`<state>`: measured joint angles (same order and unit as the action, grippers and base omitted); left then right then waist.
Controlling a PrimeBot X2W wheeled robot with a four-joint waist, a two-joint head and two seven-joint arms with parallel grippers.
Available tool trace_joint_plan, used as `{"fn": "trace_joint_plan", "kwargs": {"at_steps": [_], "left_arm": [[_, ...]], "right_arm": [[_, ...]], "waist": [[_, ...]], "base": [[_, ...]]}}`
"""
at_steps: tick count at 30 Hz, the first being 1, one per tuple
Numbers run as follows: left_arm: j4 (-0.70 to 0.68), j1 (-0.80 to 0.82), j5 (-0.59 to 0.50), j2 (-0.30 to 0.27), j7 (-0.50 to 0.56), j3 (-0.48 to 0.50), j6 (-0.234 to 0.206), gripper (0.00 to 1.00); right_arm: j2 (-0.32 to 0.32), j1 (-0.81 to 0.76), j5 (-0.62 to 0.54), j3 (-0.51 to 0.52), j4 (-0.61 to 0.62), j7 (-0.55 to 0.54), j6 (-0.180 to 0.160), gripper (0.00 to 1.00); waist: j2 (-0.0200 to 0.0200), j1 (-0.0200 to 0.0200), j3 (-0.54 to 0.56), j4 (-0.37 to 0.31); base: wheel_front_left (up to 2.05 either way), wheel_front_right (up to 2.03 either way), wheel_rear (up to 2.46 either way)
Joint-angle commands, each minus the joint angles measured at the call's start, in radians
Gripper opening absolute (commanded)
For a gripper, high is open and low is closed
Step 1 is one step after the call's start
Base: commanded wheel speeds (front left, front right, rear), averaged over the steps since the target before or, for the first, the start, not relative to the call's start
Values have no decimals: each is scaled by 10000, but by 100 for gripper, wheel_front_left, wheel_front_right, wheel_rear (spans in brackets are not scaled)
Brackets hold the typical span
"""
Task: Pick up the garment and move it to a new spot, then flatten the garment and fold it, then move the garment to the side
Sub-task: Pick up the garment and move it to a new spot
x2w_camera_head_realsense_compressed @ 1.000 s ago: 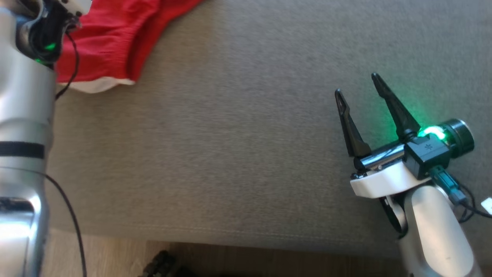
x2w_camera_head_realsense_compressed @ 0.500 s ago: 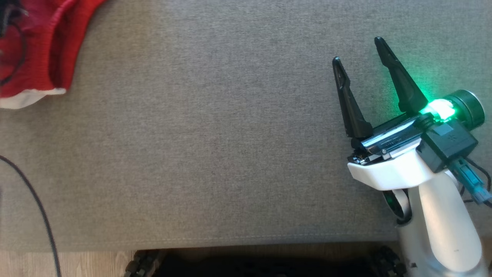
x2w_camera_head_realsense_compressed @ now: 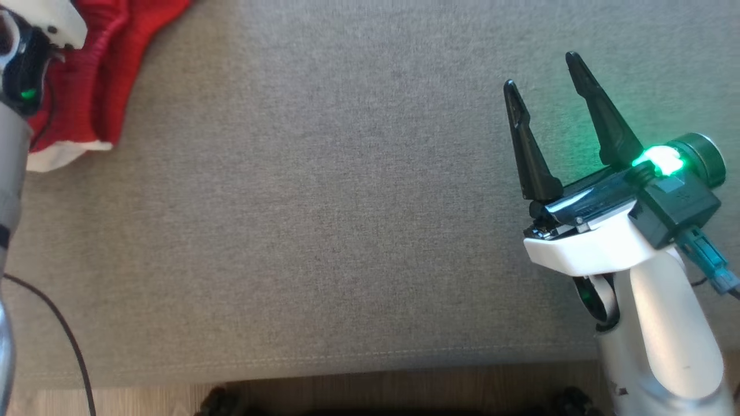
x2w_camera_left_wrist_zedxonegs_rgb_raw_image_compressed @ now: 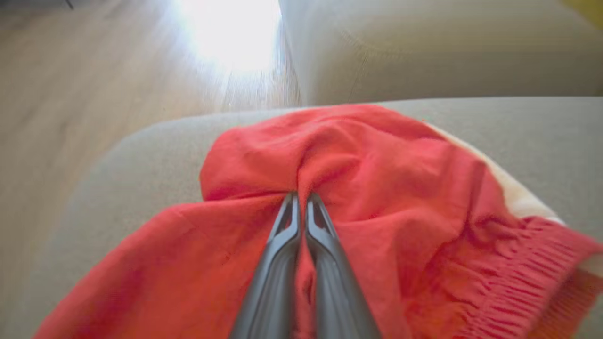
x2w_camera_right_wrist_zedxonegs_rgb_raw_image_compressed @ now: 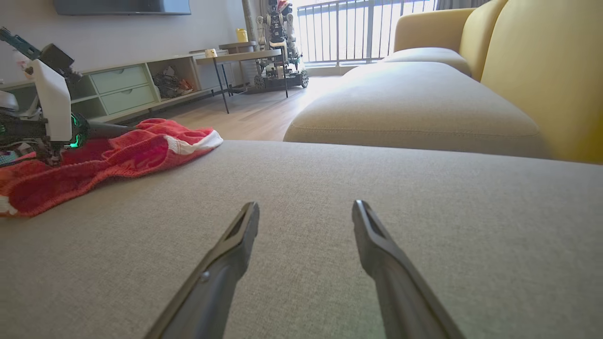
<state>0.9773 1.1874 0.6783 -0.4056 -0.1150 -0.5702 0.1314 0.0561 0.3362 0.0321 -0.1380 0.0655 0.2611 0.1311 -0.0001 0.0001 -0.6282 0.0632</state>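
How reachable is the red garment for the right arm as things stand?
Probably, with a long reach. The right gripper hangs open over the grey cushion, nothing between it and the red garment at the cushion's left end, where the left gripper is shut on it.

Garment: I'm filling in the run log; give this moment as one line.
phase: grasp | left hand: shut on red garment, crumpled on grey cushion | right hand: open, empty, above cushion
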Motion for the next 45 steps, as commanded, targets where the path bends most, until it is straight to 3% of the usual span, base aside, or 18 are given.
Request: {"fn": "trace_joint_plan", "kwargs": {"at_steps": [1,8,15,21,29,35,42,43,45], "left_arm": [[-354,294,-72,-779,-277,192,-8,0],[-1856,-179,-18,-1313,-1199,-858,-8,0],[-4020,-797,38,-1911,-1280,-1536,-8,0],[-5881,-1263,319,-2116,-649,-1711,-79,0],[-8357,-1996,972,-2249,984,-2221,-273,0],[-8555,-2297,813,-2283,1491,-2644,-480,0],[-6742,-2465,210,-1776,928,-3041,-784,2],[-6459,-2456,100,-1629,703,-3053,-881,100],[-5997,-2519,218,-1180,197,-2908,-1048,100]], "right_arm": [[-59,-266,87,-229,265,7,-4,100],[-59,-666,446,-224,145,7,-4,100],[-59,-993,889,-253,271,7,-4,100],[-59,-1222,1204,-255,398,7,-4,100],[-59,-1462,1407,-124,723,7,-4,100],[-59,-1383,1675,-256,980,7,-4,100],[-59,-1189,1789,-491,1175,7,-4,100],[-59,-1154,1693,-523,1185,7,-4,100],[-59,-1100,1467,-588,1163,7,-4,100]], "waist": [[1,-1,478,59],[1,-1,1764,20],[1,-1,2600,-590],[1,-1,3051,-1510],[1,-1,3071,-2743],[1,-1,2597,-3349],[1,-1,1869,-3717],[1,-1,1795,-3684],[1,-1,1703,-3531]], "base": [[0,0,0],[0,0,0],[0,0,0],[0,0,0],[0,0,0],[0,0,0],[0,0,0],[0,0,0],[0,0,0]]}}
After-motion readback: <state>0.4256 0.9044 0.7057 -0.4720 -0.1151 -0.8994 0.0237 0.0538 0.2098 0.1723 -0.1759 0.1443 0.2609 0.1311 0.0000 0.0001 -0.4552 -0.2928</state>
